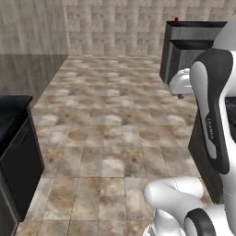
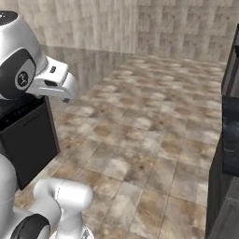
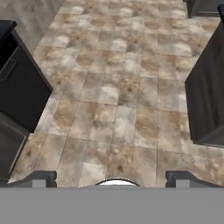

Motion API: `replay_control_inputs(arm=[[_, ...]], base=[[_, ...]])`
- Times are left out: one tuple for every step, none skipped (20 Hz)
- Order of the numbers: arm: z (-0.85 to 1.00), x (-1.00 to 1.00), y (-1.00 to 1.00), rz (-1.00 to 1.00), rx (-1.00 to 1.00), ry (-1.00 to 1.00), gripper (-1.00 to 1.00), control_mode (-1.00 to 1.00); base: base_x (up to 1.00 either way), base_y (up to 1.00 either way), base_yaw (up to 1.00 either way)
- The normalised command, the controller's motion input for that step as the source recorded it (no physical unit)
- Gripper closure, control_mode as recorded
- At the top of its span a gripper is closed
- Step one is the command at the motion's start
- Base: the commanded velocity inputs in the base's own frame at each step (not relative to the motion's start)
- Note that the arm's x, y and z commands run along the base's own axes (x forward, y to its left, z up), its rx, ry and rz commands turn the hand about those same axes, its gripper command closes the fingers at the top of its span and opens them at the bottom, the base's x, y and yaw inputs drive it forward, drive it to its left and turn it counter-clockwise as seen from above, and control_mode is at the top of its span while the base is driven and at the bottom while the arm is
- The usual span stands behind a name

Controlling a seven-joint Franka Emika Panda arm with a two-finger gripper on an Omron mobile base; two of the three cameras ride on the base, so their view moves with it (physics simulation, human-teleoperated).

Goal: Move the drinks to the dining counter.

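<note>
A small red can [image 1: 176, 20] stands on the top of a two-level counter [image 1: 193, 33] with a black top and grey sides, far off at the back right. That counter's corner also shows as the dining counter [image 3: 205, 6] in the hand view. My gripper [image 3: 113, 179] is open, its two dark fingertips [image 3: 43, 178] wide apart with nothing between them. It hangs high over the tiled floor, far from the can. My white hand [image 2: 58, 83] points forward and down. The other drinks are out of view.
A black cabinet block [image 1: 18, 152] stands at the near left, also seen as a black cabinet [image 3: 19, 83] in the hand view. A dark counter side [image 3: 205, 100] stands close on the right [image 2: 231, 121]. Brown tiled floor [image 1: 115, 115] stretches between them to the back wall.
</note>
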Motion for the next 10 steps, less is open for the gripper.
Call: replay_control_inputs(arm=[[0.00, 0.00, 0.00, 0.00, 0.00, 0.00, -1.00, 1.00], [0.00, 0.00, 0.00, 0.00, 0.00, 0.00, -1.00, 1.00], [0.00, 0.00, 0.00, 0.00, 0.00, 0.00, -1.00, 1.00], [0.00, 0.00, 0.00, 0.00, 0.00, 0.00, -1.00, 1.00], [0.00, 0.00, 0.00, 0.00, 0.00, 0.00, -1.00, 1.00], [0.00, 0.00, 0.00, 0.00, 0.00, 0.00, -1.00, 1.00], [0.00, 0.00, 0.00, 0.00, 0.00, 0.00, -1.00, 1.00], [0.00, 0.00, 0.00, 0.00, 0.00, 0.00, -1.00, 1.00], [0.00, 0.00, 0.00, 0.00, 0.00, 0.00, -1.00, 1.00], [0.00, 0.00, 0.00, 0.00, 0.00, 0.00, -1.00, 1.00]], base=[[-0.47, -1.00, -0.12], [-0.45, -1.00, -0.11], [-0.47, -1.00, -0.11], [-0.46, -1.00, -0.11], [-0.41, -1.00, -0.09], [-0.33, -1.00, -0.07], [-0.17, -1.00, -0.03], [-0.09, -1.00, -0.01], [0.00, -1.00, 0.00], [0.00, -1.00, 0.00]])
